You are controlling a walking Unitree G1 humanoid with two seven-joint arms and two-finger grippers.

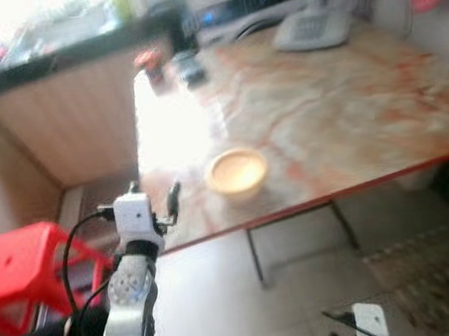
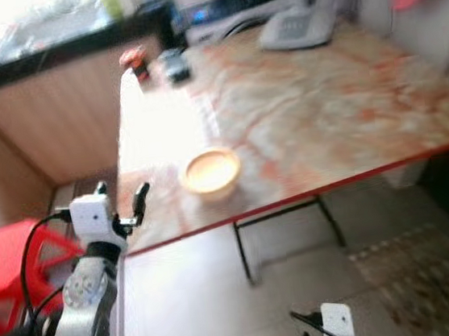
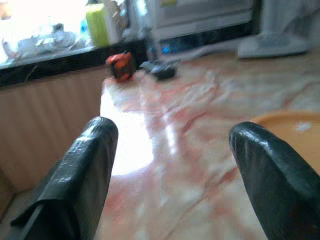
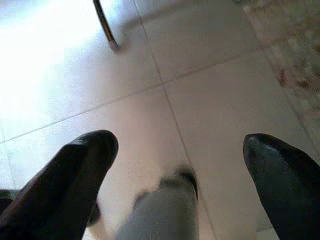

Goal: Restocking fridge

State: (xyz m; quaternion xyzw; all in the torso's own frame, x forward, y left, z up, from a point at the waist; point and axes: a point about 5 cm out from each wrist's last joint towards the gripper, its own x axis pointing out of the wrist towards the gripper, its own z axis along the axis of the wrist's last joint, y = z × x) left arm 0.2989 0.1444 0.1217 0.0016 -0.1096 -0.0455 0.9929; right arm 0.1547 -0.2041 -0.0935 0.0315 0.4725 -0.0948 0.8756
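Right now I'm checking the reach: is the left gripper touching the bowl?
Apart. In the left wrist view the open left gripper has bare table between its fingers, with the bowl beyond one fingertip.

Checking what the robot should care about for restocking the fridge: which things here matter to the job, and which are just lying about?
Likely part of the job:
- yellow bowl near the table's front edge
- left gripper, jaws open, raised at the table's corner

Lying about:
- red stool on the floor
- orange item and dark item at the marble table's far end
- right gripper, low over floor tiles
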